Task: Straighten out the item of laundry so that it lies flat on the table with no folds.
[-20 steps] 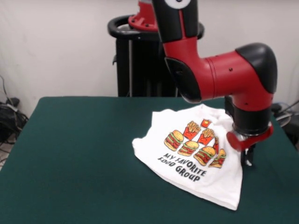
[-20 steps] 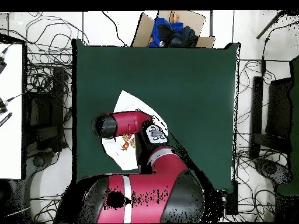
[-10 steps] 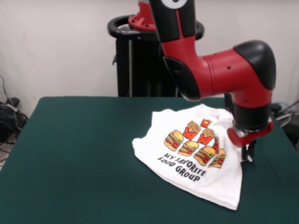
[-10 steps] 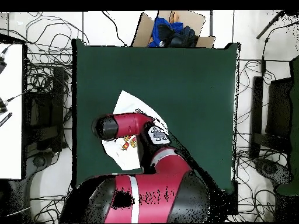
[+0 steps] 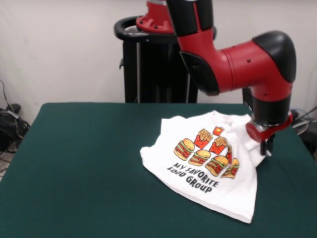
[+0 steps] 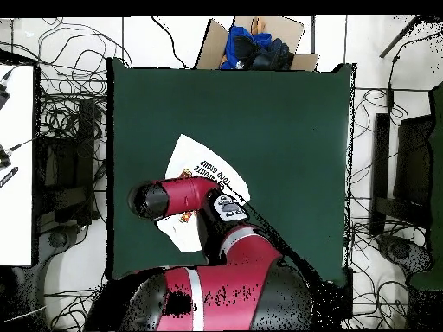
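The item of laundry [image 5: 208,163], a white T-shirt with its burger print and black lettering facing up, lies rumpled on the right half of the green table [image 5: 89,163]. At the shirt's right edge my gripper [image 5: 268,148] hangs just above the tabletop, shut on the cloth. That edge rises in a small peak to the gripper. Folds run along the shirt's top and right side. In the overhead view the arm covers the gripper and part of the shirt [image 6: 203,164], which lies near the left edge of the table [image 6: 277,121].
The table's right edge [image 5: 302,148] is close beside the gripper. A cardboard box [image 6: 255,47] holding blue and black items sits beyond the table's far edge. Cables [image 6: 69,112] lie on the floor around the table.
The gripper has shifted slightly back toward my base, drawing the shirt's right edge outward. The rest of the shirt has stayed in place.
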Robot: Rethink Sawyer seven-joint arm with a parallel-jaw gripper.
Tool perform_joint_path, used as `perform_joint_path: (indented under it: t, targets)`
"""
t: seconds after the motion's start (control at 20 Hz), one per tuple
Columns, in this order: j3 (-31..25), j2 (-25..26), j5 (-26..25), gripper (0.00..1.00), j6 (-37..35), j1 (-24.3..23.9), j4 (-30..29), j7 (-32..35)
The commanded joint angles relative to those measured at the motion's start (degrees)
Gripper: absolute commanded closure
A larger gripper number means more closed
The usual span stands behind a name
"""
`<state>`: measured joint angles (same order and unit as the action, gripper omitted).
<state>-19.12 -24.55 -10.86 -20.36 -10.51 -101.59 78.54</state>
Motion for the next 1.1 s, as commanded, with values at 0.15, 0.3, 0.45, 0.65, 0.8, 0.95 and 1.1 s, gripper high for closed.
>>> perform_joint_path:
  t: [0.15, 0.3, 0.45, 0.65, 0.8, 0.95, 1.1]
  targets:
    - [-3.26, 2.82, 0.15, 1.00, -0.01, 1.70, -0.99, 7.12]
    - [-4.12, 3.82, -0.67, 1.00, 3.90, 1.06, -0.62, 7.07]
    - [-6.21, 3.69, -1.68, 1.00, 8.16, -0.42, -2.10, 7.04]
    - [-9.07, 3.16, -3.04, 1.00, 13.53, -2.29, -4.14, 7.20]
    - [-10.58, 2.39, -3.64, 1.00, 15.59, -3.35, -5.51, 7.38]
    - [-11.36, 1.75, -3.81, 1.00, 16.66, -3.73, -6.35, 7.77]
    - [-11.41, 1.04, -3.43, 1.00, 16.70, -3.28, -7.01, 8.34]
